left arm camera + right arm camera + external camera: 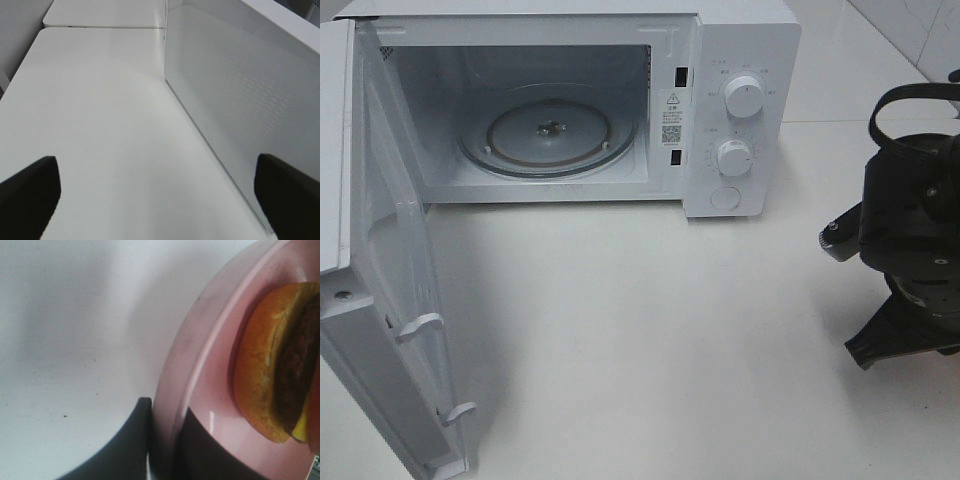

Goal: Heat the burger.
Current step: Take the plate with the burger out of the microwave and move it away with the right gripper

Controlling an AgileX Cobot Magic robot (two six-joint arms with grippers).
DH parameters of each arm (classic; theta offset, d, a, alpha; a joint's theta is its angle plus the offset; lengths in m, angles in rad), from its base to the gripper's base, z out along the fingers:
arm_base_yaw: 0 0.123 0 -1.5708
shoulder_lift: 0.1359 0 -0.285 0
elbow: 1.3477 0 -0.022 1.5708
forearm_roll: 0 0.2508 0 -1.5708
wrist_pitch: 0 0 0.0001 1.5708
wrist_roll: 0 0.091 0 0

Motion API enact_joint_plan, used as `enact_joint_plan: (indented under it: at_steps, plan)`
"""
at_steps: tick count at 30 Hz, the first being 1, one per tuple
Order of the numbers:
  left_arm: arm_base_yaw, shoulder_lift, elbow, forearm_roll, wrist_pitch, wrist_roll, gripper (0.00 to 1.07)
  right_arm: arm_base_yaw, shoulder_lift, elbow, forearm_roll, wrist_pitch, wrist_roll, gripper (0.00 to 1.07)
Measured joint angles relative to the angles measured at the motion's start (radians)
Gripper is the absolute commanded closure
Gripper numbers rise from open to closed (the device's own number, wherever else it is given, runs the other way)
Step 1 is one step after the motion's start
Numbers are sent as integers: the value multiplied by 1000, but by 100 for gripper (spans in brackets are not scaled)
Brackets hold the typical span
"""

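Note:
The burger [265, 370], with a golden-brown bun and a dark patty, lies on a pink plate [215, 340] in the right wrist view. My right gripper [165, 440] is shut on the plate's rim, one dark finger [130, 440] outside it and one inside. In the exterior high view only the right arm [910, 230] shows, at the right edge; burger and plate are hidden there. My left gripper [155, 200] stands open and empty over the white table, beside the microwave door [235, 90].
The white microwave [740, 40] stands at the back with its door [390, 300] swung fully open to the left. Its glass turntable [550, 130] is bare. Two knobs [744, 97] sit on its right panel. White tabletop [640, 330] spreads in front.

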Motion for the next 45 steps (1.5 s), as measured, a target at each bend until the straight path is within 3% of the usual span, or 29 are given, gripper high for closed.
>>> enact_joint_plan:
  at_steps: [25, 36, 41, 45]
  plan:
    - [0, 0, 0, 0, 0, 0, 9, -34, 210, -2, -47, -143, 126, 105]
    - [0, 0, 0, 0, 0, 0, 9, -105, 217, -2, -56, -150, 153, 101]
    - [0, 0, 0, 0, 0, 0, 9, -131, 217, -2, -45, -150, 153, 93]
    - [0, 0, 0, 0, 0, 0, 9, -140, 217, -2, -14, -134, 119, 79]
